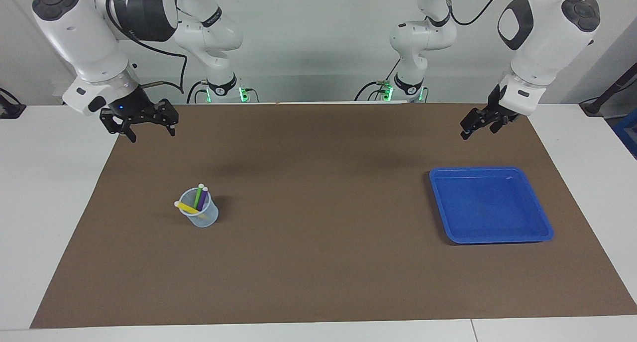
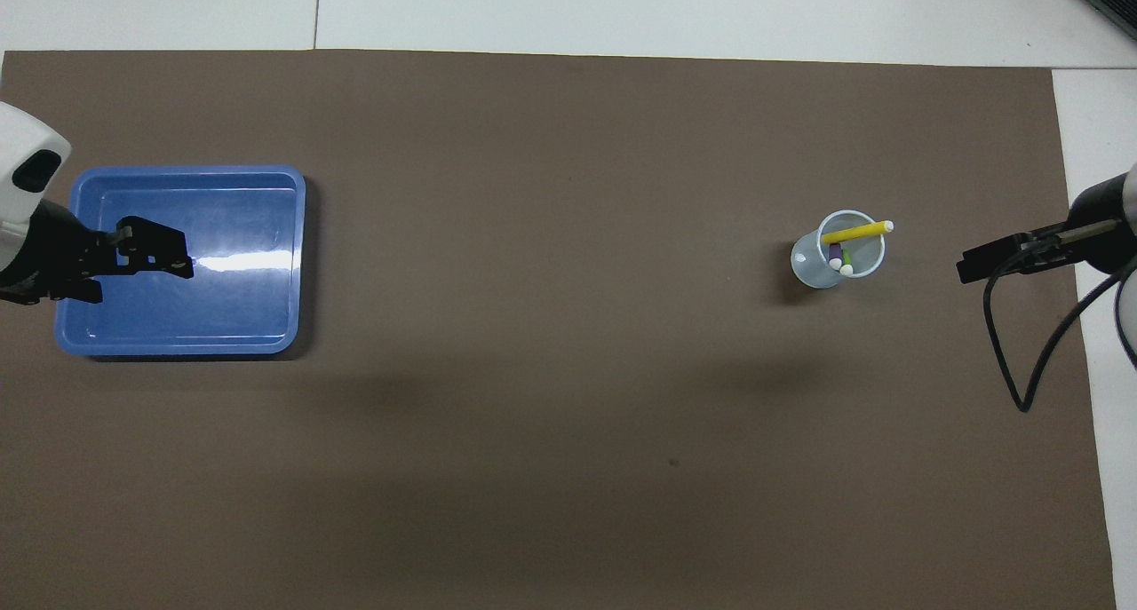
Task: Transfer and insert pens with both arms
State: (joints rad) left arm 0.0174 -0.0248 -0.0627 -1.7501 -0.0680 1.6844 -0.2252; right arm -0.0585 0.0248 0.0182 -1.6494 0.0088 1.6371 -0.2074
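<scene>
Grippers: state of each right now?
Left gripper: open, holding nothing, raised near the blue tray.
Right gripper: open, holding nothing, raised at the mat's edge; pens sit in the cup.
</scene>
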